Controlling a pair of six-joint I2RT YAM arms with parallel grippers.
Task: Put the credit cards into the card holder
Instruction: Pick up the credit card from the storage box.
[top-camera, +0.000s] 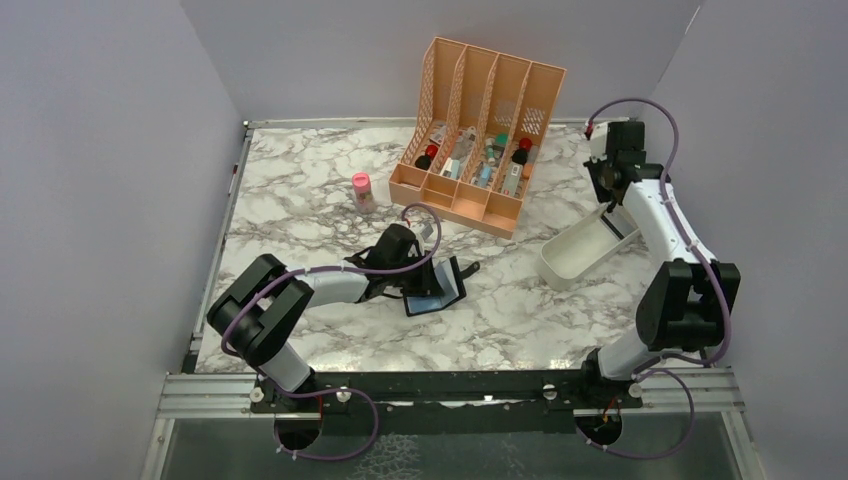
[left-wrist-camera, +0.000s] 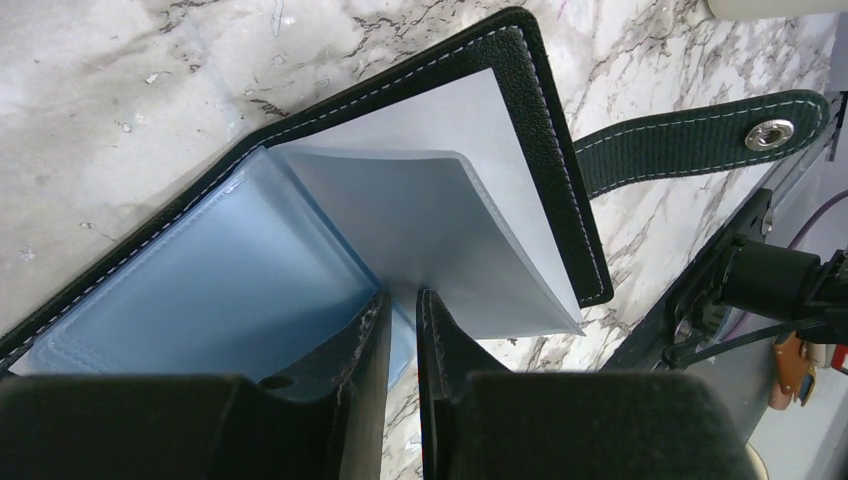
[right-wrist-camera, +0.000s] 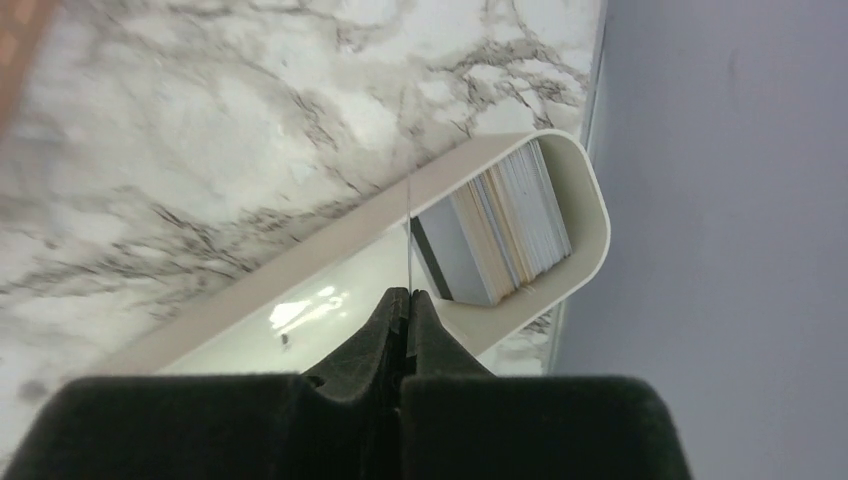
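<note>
Right gripper (right-wrist-camera: 408, 293) tight on one edge-on credit card (right-wrist-camera: 408, 240), left gripper (left-wrist-camera: 403, 297) narrowly on card holder (left-wrist-camera: 330, 220) leaf

Soft, even overhead light; all views bright. Faint shadows under arms on marble desk (top-camera: 300, 200). Glare patch inside white tray (right-wrist-camera: 310, 305). Sheen on card holder (left-wrist-camera: 250, 290) sleeves. Jaws blurred in wrist foregrounds; credit card (right-wrist-camera: 408, 240) mere hairline.

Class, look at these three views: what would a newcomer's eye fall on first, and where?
The orange file organiser at the back of the table stands out. Mid-table, the left gripper holds aside a blue leaf of the open card holder. At the right, the right gripper holds one credit card edge-on above the white tray.
</note>
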